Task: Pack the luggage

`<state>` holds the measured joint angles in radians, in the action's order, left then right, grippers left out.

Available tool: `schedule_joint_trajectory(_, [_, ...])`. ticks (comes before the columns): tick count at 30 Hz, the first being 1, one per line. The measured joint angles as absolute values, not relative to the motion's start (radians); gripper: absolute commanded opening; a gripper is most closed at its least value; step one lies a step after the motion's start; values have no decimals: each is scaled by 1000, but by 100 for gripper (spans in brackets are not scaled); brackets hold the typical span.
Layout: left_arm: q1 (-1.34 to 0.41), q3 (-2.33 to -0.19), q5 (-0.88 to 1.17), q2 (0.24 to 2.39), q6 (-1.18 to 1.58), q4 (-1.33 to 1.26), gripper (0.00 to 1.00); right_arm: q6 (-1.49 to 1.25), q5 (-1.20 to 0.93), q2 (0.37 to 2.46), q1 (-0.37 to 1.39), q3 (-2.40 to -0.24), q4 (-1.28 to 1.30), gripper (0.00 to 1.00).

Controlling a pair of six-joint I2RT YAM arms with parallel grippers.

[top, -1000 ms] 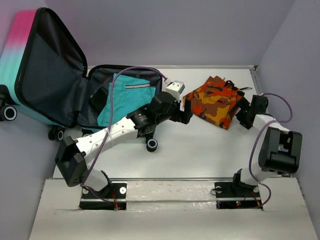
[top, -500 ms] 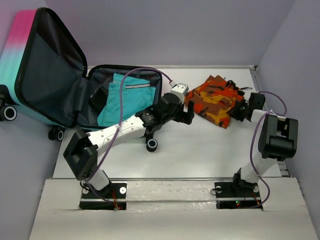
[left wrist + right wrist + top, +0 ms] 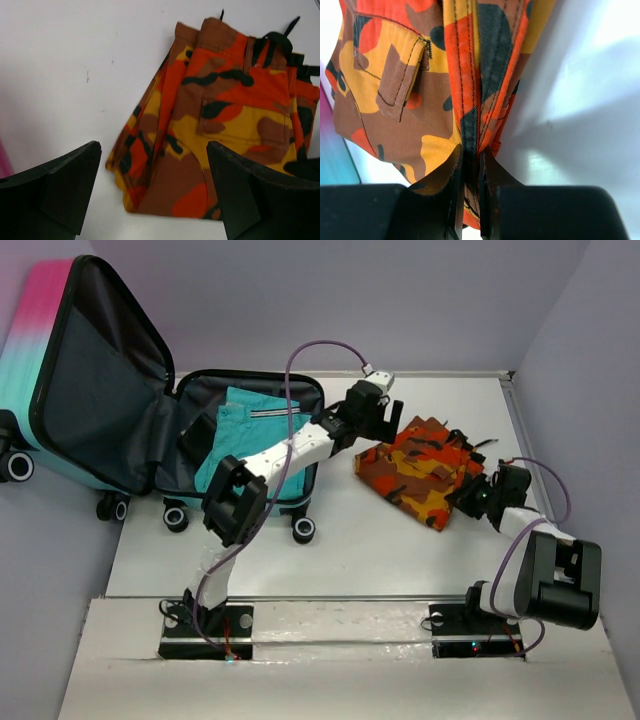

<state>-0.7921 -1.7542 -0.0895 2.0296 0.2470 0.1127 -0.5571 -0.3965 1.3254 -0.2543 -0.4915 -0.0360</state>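
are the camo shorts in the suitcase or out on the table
Out. The camo shorts lie on the white table, right of the open luggage, their edge pinched in the right tool.

I think I am in a robot lab, inside a small test booth. Plain purple walls (image 3: 420,300) stand close round my white worktop (image 3: 400,550). My left arm (image 3: 290,452) and right arm (image 3: 520,515) are bolted to a grey board (image 3: 340,640) at the near edge. Purple cables (image 3: 320,346) loop along them. They end in my black left claw (image 3: 385,418) and right claw (image 3: 472,498).
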Motion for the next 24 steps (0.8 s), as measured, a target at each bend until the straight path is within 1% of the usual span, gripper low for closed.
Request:
schedule_joint_trajectory(7, [-708,-2174,88,2383,177,300,99,-537,-453,1256,-253,-458,4,7])
schedule_joint_trajectory(9, [-696,-2241,132,2447,168,332,98,-533,-453,1257,-248,-458,4,7])
schedule_joint_trajectory(13, [-682,-2274,229,2537,172,376,97,-530,-454,1258,-242,-458,4,7])
schedule_joint_trajectory(17, [-681,-2269,302,2561,194,355,95,-528,-454,1258,-234,-458,4,7])
schedule_joint_trajectory(19, [-681,-2269,351,2566,212,348,93,-528,-453,1258,-231,-458,4,7])
schedule_joint_trajectory(20, [-681,-2269,373,2571,220,340,88,-528,-453,1258,-228,-458,4,7])
schedule_joint_trajectory(22, [-682,-2269,410,2576,238,326,83,-528,-453,1258,-226,-458,4,7])
schedule_joint_trajectory(24, [-684,-2269,434,2584,249,305,73,-528,-453,1258,-226,-458,3,7])
